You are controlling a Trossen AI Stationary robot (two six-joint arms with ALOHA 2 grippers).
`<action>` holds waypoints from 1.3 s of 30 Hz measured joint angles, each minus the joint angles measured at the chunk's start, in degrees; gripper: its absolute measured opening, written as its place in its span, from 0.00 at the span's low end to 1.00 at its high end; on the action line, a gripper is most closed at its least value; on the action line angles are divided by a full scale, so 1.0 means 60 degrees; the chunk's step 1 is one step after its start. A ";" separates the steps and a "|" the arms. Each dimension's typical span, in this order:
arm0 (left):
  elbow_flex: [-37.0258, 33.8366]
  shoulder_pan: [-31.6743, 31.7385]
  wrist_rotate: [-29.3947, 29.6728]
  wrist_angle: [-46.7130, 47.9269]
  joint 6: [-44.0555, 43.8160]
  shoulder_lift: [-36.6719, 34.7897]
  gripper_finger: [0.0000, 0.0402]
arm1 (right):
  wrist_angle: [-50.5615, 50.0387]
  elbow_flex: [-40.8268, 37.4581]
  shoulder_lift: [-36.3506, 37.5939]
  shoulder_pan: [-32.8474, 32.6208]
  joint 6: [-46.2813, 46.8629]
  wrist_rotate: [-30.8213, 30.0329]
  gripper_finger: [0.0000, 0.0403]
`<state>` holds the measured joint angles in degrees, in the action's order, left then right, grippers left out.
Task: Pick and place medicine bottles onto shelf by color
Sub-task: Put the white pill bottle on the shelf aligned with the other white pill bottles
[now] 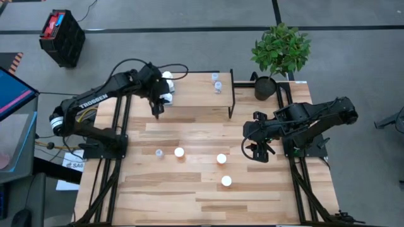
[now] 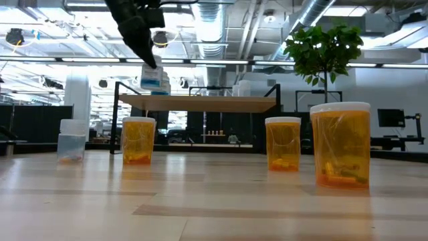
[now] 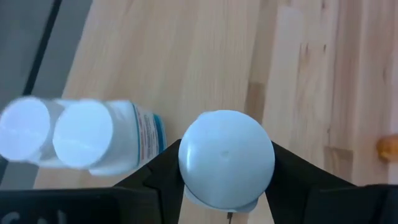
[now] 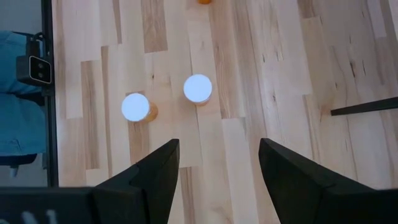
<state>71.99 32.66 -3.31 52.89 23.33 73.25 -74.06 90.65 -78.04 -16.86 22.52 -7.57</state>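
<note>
My left gripper (image 1: 163, 99) is shut on a white bottle (image 3: 227, 158) over the left end of the shelf (image 1: 196, 101), whose light top board shows in the low view (image 2: 200, 103). Two more white bottles (image 3: 84, 134) stand on the shelf right beside it. Two clear bottles (image 1: 217, 82) stand at the shelf's far right. On the table stand a clear bottle (image 1: 159, 152) and three orange bottles with white caps (image 1: 179, 152), (image 1: 221, 158), (image 1: 226, 181). My right gripper (image 1: 255, 151) is open and empty, right of the orange bottles. My left gripper pinches the white bottle by its upper body, just under the cap (image 3: 227, 155), between its two fingers (image 3: 163, 169). The fingers come from above, pointing down. The bottle stays upright, its base (image 2: 154, 91) at the shelf top; whether it rests there I cannot tell.
A potted plant (image 1: 279, 53) stands at the table's far right corner, beside the shelf's black frame (image 1: 231, 94). Bare tabletop lies along the near edge (image 1: 189, 202). In the right wrist view two white-capped orange bottles (image 4: 198, 88), (image 4: 135, 107) stand ahead of the open fingers.
</note>
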 joint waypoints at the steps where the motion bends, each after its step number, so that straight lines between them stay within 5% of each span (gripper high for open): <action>1: 0.0003 0.0048 -0.0069 -0.0119 0.0014 -0.0003 0.39 | 0.0000 0.0000 0.0000 0.0001 0.0000 0.0000 0.61; 16: 0.0011 0.0471 -0.0103 -0.0617 0.0295 0.0310 0.40 | 0.0002 0.0000 -0.0003 0.0000 0.0098 0.0000 0.61; 39: 0.0014 0.0540 0.0647 -0.0694 0.0407 0.0306 0.59 | -0.0003 0.0000 -0.0001 0.0003 0.0178 0.0000 0.61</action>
<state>72.07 35.90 0.58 48.73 25.78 75.09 -74.08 90.65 -78.05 -16.84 23.59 -7.57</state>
